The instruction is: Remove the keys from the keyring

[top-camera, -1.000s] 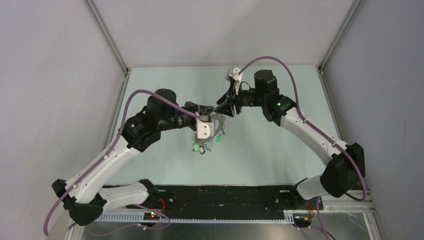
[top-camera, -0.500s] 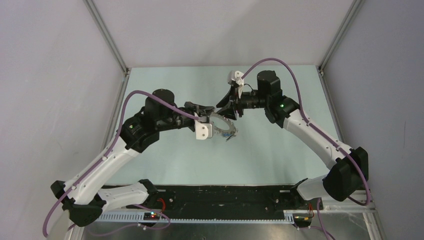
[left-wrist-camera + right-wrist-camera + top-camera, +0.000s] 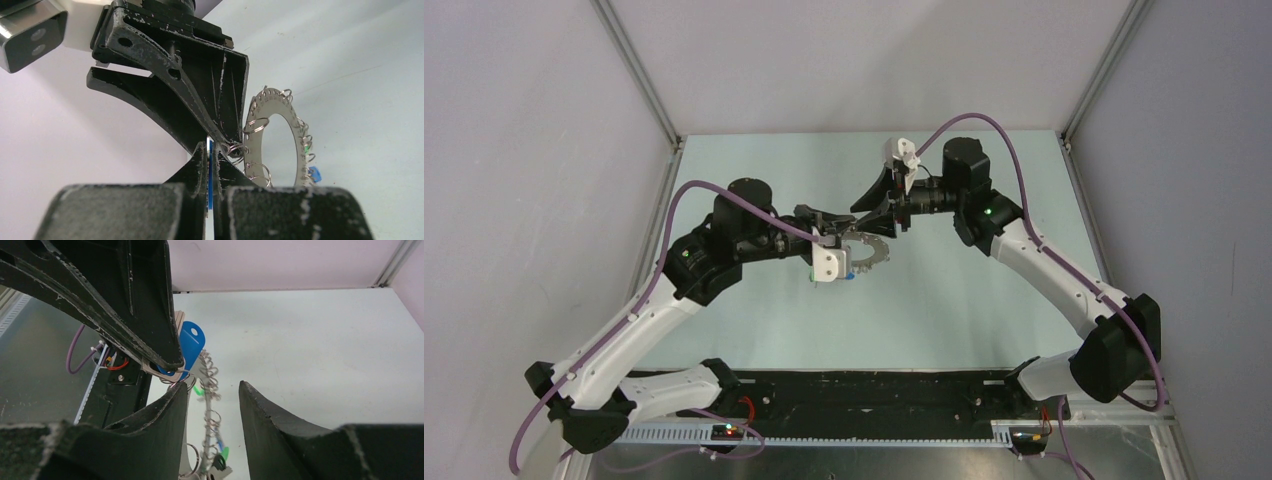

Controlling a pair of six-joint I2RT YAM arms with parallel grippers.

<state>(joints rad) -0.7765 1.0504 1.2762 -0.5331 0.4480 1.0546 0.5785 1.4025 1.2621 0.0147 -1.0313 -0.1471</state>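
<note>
Gripping anything on the left, were you?

— Yes. My left gripper [image 3: 211, 161] was pinched tight on the blue key [image 3: 190, 344], which showed edge-on between my fingers. The keyring [image 3: 274, 100] hung just beyond my fingertips, held above the table [image 3: 984, 300].

And the right?

— My right gripper [image 3: 212, 390] stood partly open, touching nothing I could make out (the view was crowded). The keyring ran edge-on through the gap between its fingers, close under my left fingertips, with the other keys [image 3: 314, 173] dangling along the ring's far rim.
</note>
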